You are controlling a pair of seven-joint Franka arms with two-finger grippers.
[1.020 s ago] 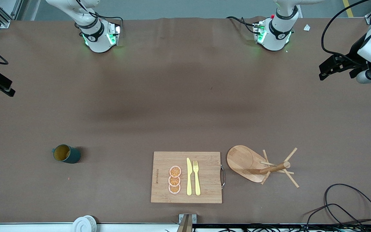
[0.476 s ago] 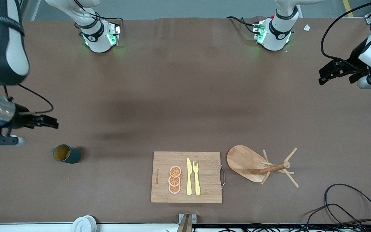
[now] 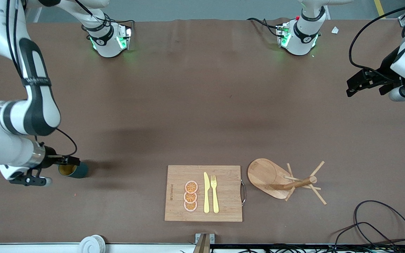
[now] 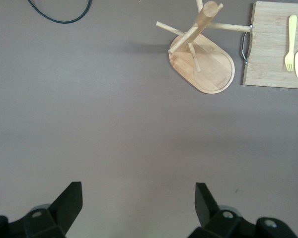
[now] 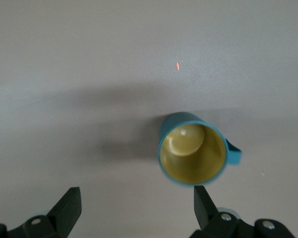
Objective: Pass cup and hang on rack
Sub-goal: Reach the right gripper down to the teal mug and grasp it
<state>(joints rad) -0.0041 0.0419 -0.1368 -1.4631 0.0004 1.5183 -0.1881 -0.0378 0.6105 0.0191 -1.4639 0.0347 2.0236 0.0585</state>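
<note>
The cup (image 3: pixel 74 170) is seen upright on the surface (image 3: pixel 188 116) toward the right arm's end, with the wide-open right end effector (image 3: pixel 69 161) over it. The left end effector (image 3: pixel 354 84) is held wide open, well apart from the rack (image 3: pixel 283 181).
</note>
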